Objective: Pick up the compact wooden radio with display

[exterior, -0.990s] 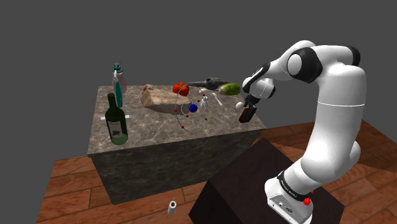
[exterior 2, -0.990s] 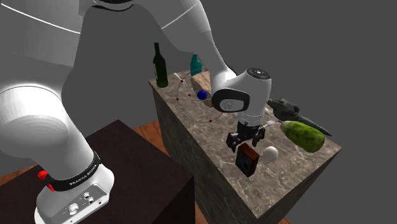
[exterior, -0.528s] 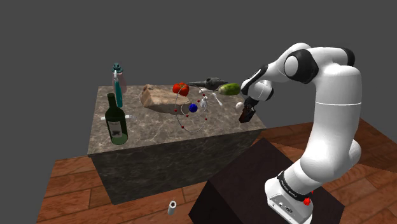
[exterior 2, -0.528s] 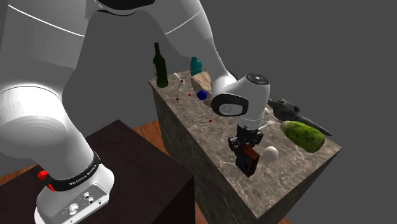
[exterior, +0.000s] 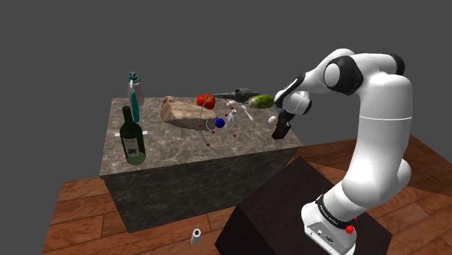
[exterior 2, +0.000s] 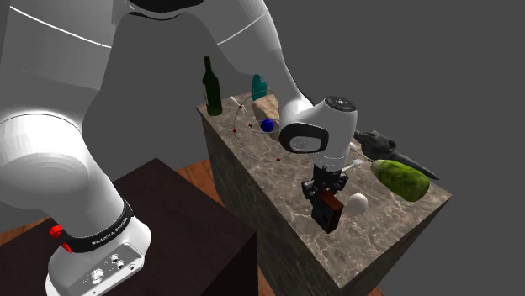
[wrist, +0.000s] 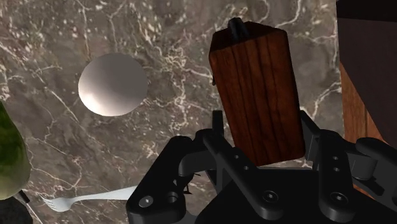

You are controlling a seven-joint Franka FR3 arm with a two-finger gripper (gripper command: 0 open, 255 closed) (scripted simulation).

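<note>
The radio is a small upright wooden box with a dark knob on one end. It stands on the marble counter near the edge closest to the stand. My black gripper comes down on it from above, and the fingers clasp its two wooden sides. In the shoulder view the radio sits under the gripper at the counter's right corner. The second exterior view has the gripper shut on the radio, whose dark front faces the stand.
A white ball, a fork and a green fruit lie close beside the radio. Farther along the counter are an atom model, a tomato, a tan lump and two bottles. A small can lies on the floor.
The fingers stood spread above the radio a second ago. They have since closed on its sides, and the hand has held still for the last half second.
</note>
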